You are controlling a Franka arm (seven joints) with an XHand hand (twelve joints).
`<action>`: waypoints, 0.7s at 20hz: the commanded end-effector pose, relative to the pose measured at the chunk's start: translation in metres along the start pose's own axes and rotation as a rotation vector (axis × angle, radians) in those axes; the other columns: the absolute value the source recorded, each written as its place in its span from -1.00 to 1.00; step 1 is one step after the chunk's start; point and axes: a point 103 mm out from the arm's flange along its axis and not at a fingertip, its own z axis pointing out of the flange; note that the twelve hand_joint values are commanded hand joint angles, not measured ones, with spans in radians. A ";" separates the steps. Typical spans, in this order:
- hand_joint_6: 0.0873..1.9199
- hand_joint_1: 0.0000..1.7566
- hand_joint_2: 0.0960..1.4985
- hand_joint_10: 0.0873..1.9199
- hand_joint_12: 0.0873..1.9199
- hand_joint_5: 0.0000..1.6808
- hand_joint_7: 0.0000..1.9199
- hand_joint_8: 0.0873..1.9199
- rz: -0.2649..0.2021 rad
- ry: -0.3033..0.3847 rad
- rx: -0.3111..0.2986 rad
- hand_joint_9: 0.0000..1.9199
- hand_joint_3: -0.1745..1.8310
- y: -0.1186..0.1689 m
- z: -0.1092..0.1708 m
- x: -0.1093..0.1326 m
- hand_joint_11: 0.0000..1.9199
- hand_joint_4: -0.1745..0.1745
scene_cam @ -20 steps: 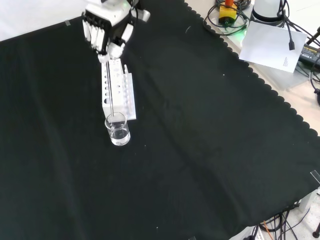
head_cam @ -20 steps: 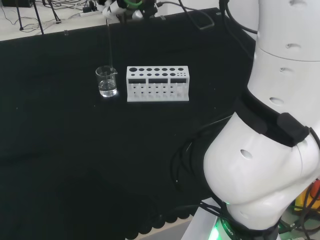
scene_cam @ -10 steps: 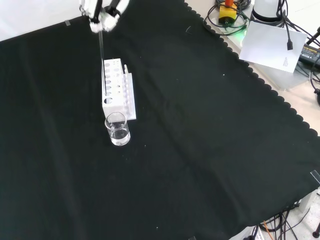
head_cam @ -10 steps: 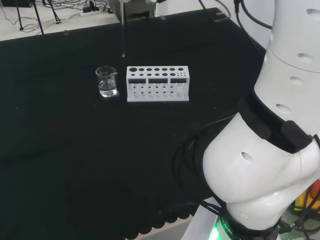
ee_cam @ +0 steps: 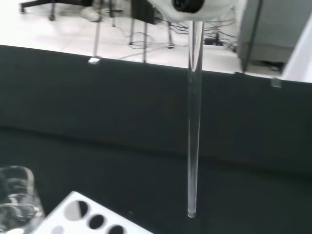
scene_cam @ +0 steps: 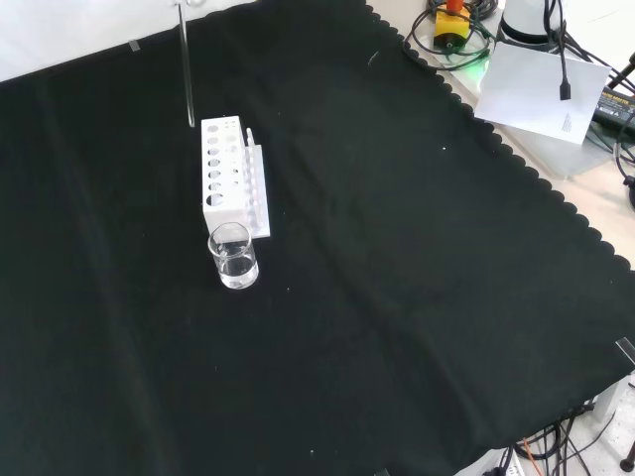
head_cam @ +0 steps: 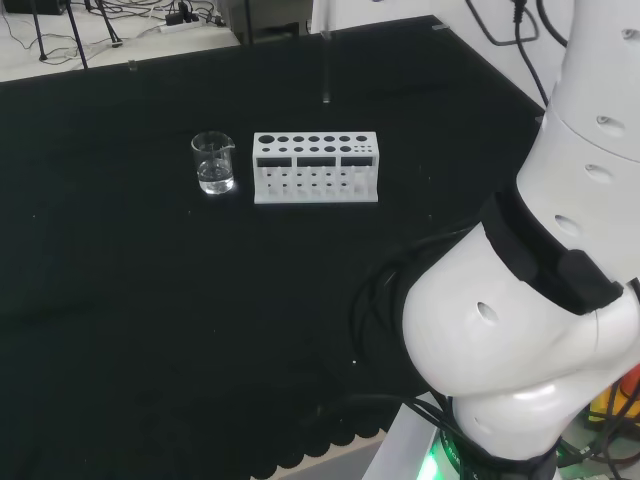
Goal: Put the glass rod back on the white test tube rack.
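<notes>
The glass rod (head_cam: pixel 325 70) hangs upright in the air, its top running out of the head view's upper edge. Its tip is above the cloth, just behind the right half of the white test tube rack (head_cam: pixel 315 167). In the front view the rod (scene_cam: pixel 186 64) ends a little left of the far end of the rack (scene_cam: pixel 226 169). The wrist view shows the rod (ee_cam: pixel 194 122) coming down from the hand (ee_cam: pixel 214 6), which holds its top, with the rack's holes (ee_cam: pixel 83 214) below and beside the tip.
A small glass beaker (head_cam: pixel 214 163) with some clear liquid stands just left of the rack in the head view; in the front view the beaker (scene_cam: pixel 234 256) is at the rack's near end. Black cloth lies open all round.
The rod has come up out of the beaker and travelled along the rack, rightward in the head view. The hand has risen past the top edge of the head and front views.
</notes>
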 end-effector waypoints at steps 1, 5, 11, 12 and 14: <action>-0.58 0.47 0.40 -0.06 0.18 0.32 0.12 0.19 0.072 -0.013 0.014 0.62 -0.83 -0.024 0.006 -0.036 0.45 -1.00; -0.58 0.47 0.40 -0.06 0.18 0.32 0.12 0.19 0.089 -0.013 0.027 0.62 -0.83 -0.034 0.014 -0.043 0.45 -1.00; -0.58 0.47 0.40 -0.06 0.18 0.32 0.12 0.19 0.085 -0.012 0.047 0.62 -0.83 -0.038 0.028 -0.035 0.45 -1.00; -0.58 0.47 0.40 -0.06 0.18 0.32 0.12 0.19 0.083 -0.013 0.050 0.62 -0.83 -0.038 0.029 -0.033 0.45 -1.00; -0.58 0.47 0.40 -0.06 0.18 0.32 0.12 0.19 0.072 -0.011 0.055 0.62 -0.83 -0.037 0.033 -0.025 0.45 -1.00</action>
